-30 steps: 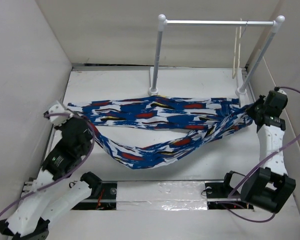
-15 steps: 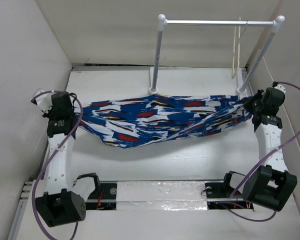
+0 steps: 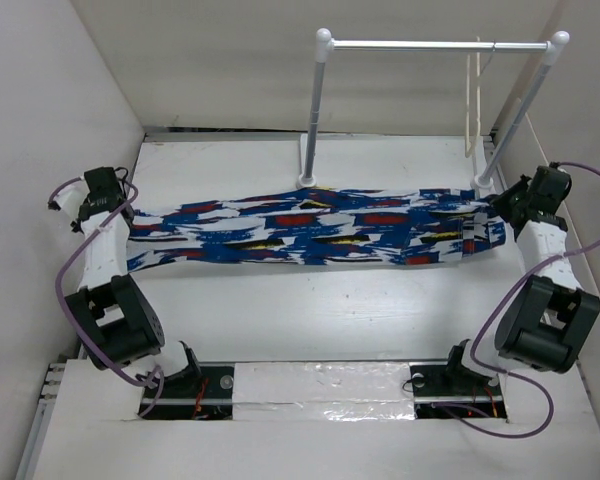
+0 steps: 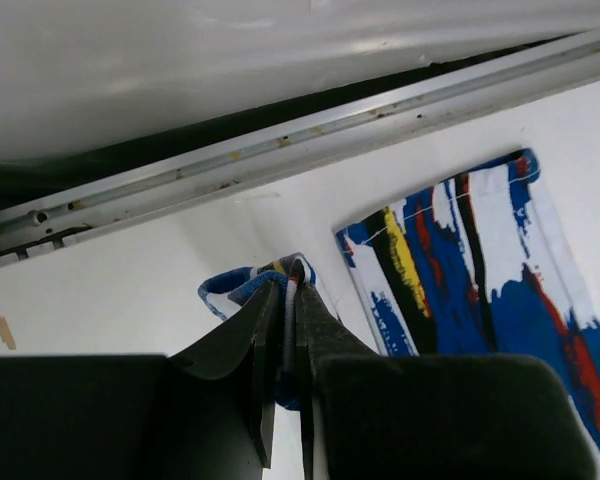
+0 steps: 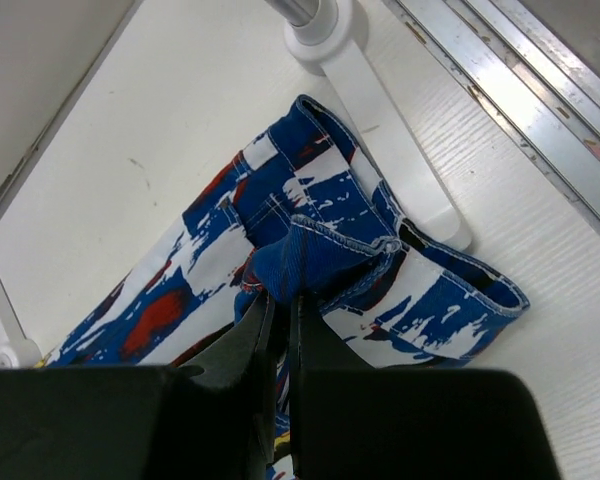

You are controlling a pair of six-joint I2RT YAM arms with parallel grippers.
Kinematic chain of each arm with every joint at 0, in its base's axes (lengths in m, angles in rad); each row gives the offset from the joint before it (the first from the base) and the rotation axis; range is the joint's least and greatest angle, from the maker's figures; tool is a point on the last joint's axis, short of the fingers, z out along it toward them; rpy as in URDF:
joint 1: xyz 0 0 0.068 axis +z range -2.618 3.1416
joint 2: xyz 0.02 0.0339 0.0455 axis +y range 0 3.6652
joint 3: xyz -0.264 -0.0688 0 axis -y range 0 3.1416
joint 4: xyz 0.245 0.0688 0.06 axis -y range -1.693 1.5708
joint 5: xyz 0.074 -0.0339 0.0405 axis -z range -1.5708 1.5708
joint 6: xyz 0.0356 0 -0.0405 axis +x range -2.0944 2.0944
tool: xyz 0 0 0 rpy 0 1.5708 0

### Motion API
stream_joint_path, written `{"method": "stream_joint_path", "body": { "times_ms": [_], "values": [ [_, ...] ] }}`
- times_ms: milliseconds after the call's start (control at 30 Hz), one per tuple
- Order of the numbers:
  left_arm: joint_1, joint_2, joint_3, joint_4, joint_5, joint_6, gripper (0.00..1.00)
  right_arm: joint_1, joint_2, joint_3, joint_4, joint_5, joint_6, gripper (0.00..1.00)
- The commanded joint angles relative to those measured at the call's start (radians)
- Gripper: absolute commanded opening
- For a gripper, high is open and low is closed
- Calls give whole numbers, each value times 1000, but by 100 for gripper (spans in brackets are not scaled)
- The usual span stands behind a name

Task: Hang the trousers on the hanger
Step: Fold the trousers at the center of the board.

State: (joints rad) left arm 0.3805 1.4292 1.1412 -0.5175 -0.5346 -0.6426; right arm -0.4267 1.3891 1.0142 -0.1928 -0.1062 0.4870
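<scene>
Left hand (image 4: 286, 300) pressed together, pinching hem corner of trousers (image 3: 310, 235), now out by left wall. Trousers, sagging and bunched a second earlier, were pulled into straight flat band across table (image 3: 330, 320), in front of rail (image 3: 430, 45). Hanger (image 3: 471, 100) hung bare on rail at right, apart from cloth. Right hand (image 5: 280, 305) pinched waistband fold beside rail foot. Judged: straightening done, draping over hanger not begun.

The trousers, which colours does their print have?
The trousers are blue, white, red, black and yellow; the top external view shows it best.
</scene>
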Motion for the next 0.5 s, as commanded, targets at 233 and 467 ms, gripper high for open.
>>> {"method": "stream_joint_path", "body": {
  "times_ms": [233,467],
  "values": [
    [32,74,187,-16,-64,23,0,48,183,225,89,99,28,0],
    [-3,200,284,7,-47,79,0,83,243,286,128,157,38,0]
  ]
}}
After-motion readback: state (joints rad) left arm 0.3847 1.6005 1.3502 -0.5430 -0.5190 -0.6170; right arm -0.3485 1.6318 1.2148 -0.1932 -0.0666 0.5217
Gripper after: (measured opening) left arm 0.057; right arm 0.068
